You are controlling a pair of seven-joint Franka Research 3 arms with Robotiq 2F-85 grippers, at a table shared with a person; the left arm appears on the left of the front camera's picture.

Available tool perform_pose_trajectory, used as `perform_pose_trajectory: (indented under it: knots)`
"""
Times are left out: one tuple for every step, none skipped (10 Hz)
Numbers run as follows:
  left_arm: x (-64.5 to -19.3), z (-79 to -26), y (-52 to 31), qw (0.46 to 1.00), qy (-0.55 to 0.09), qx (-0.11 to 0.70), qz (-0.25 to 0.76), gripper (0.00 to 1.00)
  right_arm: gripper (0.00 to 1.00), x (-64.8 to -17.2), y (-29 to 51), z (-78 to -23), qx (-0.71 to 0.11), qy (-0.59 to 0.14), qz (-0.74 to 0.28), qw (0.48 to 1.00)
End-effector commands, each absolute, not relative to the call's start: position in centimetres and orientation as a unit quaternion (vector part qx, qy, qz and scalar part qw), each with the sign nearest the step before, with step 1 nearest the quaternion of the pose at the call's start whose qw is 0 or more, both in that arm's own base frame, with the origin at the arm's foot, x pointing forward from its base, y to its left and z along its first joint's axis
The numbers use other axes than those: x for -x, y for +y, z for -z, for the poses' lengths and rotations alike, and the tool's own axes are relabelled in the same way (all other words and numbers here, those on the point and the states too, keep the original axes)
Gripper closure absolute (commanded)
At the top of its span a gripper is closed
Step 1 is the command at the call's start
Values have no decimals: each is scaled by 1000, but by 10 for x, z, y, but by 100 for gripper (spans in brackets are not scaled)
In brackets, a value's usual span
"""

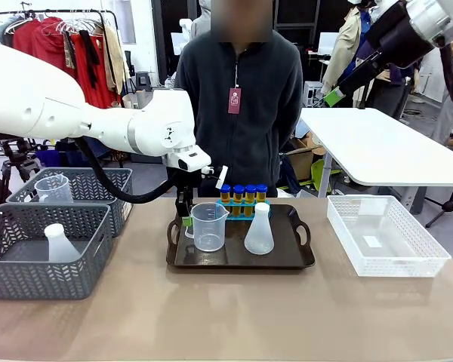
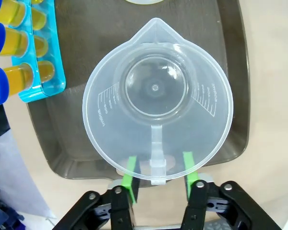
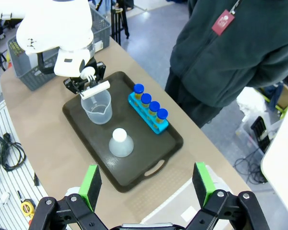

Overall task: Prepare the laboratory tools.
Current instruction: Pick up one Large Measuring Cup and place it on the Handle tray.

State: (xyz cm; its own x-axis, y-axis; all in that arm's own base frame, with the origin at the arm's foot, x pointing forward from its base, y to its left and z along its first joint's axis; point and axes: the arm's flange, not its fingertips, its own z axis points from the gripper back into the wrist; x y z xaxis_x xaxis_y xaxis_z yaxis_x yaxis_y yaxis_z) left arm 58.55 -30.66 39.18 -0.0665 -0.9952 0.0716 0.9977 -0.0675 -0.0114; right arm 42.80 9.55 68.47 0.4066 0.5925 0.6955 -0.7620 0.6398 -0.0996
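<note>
Your left tool (image 2: pixel 158 173) stands part open, green pads either side of the measuring beaker's (image 2: pixel 156 98) handle, not pinching it. The beaker sits on the dark tray (image 2: pixel 233 72), beside the tube rack (image 2: pixel 41 62). Lift carelessly and a pad could snag the handle, tipping it. Left arm reaches low across; right tool (image 3: pixel 146 184) hovers high, wide open.

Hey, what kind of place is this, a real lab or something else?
Probably a robot test room, not a working lab. The tray of lab tools sits on a plain table, a clothes rack stands behind, and cardboard boxes lie on the floor.
</note>
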Motion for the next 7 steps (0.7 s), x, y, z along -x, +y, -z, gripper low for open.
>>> perform_pose_trajectory:
  knots:
    - [-579,-394,-302,673,-28,25,738,0,0,-428,94,-686,-119,-362,-407,830]
    - [-579,-396,-301,673,-29,24,739,0,0,-428,94,-686,-119,-362,-407,830]
    - [-579,-398,-301,674,-28,21,738,0,0,-428,94,-686,-119,-362,-407,830]
    - [-577,-400,-300,675,-30,21,737,0,0,-428,94,-686,-119,-362,-407,830]
    - [-575,-404,-299,675,-31,21,737,0,0,-428,94,-686,-119,-362,-407,830]
    - [-576,-405,-298,675,-30,22,737,0,0,-428,94,-686,-119,-362,-407,830]
    - [-574,-406,-298,674,-28,23,738,0,0,-428,94,-686,-119,-362,-407,830]
